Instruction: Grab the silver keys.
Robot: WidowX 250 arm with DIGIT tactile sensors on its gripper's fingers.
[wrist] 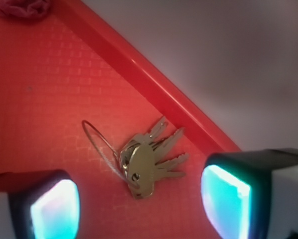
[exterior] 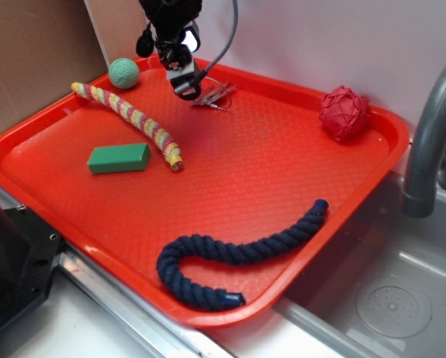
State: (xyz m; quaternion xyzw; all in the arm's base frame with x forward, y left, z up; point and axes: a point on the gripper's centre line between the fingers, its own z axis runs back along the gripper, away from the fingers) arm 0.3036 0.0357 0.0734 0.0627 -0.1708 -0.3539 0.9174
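The silver keys (exterior: 215,96) lie flat on the red tray (exterior: 238,179) near its far rim, fanned out on a thin wire ring. In the wrist view the keys (wrist: 149,162) sit between and just ahead of my two fingertips. My gripper (exterior: 186,83) hangs right over the tray, just left of the keys. In the wrist view the gripper (wrist: 139,206) is open, its jaws wide apart with the keys on the tray between and just ahead of them.
A green ball (exterior: 124,72) and a striped multicoloured rope (exterior: 130,113) lie at the tray's far left. A green block (exterior: 118,158) is left of centre. A red woven ball (exterior: 344,112) sits far right, and a dark blue rope (exterior: 238,252) in front. A grey faucet (exterior: 432,134) and sink are on the right.
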